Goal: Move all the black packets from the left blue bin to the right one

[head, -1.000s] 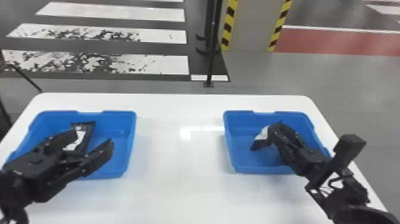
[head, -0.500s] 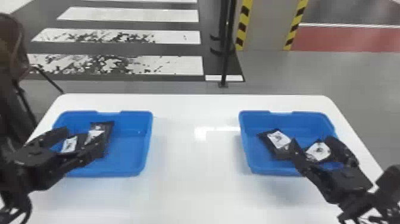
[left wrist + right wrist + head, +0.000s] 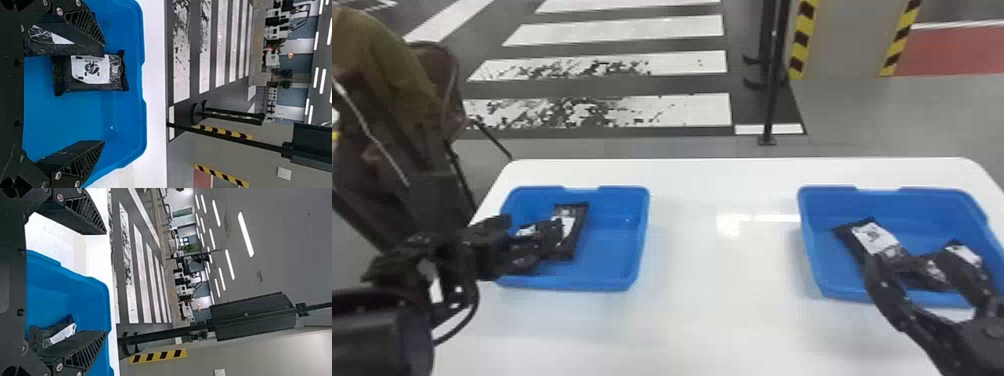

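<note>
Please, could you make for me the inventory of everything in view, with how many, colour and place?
table: 1, white, under the bins
left bin: 1, blue
packets: 2, black with white labels, in left bin
right bin: 1, blue
packets: at least 2, black with white labels, in right bin, partly hidden
post: 1, black, beyond table
hazard strips: 2, yellow-black, behind post
floor stripes: several, white, beyond table
ceiling lights: several, white, overhead
left pincer: 1, black, at left bin, open
right pincer: 1, black, at right bin, open
</note>
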{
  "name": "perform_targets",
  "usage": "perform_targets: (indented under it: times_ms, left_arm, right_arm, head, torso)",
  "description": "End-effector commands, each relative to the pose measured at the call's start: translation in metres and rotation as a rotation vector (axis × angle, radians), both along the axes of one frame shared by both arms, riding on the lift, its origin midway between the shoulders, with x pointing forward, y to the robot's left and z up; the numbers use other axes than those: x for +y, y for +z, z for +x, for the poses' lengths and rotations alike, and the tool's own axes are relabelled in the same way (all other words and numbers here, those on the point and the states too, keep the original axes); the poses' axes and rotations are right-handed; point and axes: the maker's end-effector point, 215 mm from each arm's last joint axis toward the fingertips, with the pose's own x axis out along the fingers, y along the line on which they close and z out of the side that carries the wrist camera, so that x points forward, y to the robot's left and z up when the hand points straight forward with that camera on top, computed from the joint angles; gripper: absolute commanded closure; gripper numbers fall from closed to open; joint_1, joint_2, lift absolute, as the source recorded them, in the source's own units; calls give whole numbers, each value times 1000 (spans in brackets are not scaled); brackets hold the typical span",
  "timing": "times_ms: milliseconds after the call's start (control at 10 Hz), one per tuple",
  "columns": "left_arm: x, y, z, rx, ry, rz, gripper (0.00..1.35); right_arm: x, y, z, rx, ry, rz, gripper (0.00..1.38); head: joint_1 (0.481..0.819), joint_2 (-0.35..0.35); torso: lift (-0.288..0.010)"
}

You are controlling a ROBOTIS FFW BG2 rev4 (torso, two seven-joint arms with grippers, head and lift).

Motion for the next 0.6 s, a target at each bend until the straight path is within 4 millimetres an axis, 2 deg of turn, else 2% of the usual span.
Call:
perform_targets:
  times_ms: [0,200,500]
  left_arm:
    - [8,-21,11,63,14,4,162]
    - [21,-39,25,115,47,9,165]
    - [8,-77,46,215,21,-9,165]
  right_arm:
    - [13,3,-3,-1,26,24,128]
    - [25,3,-4,5,50,52,128]
    - [31,-5,-5,32,66,65,130]
  head:
    - [695,148]
    - [695,171]
    - [695,200]
  torso:
    - [-140]
    - [-140]
    - [-140]
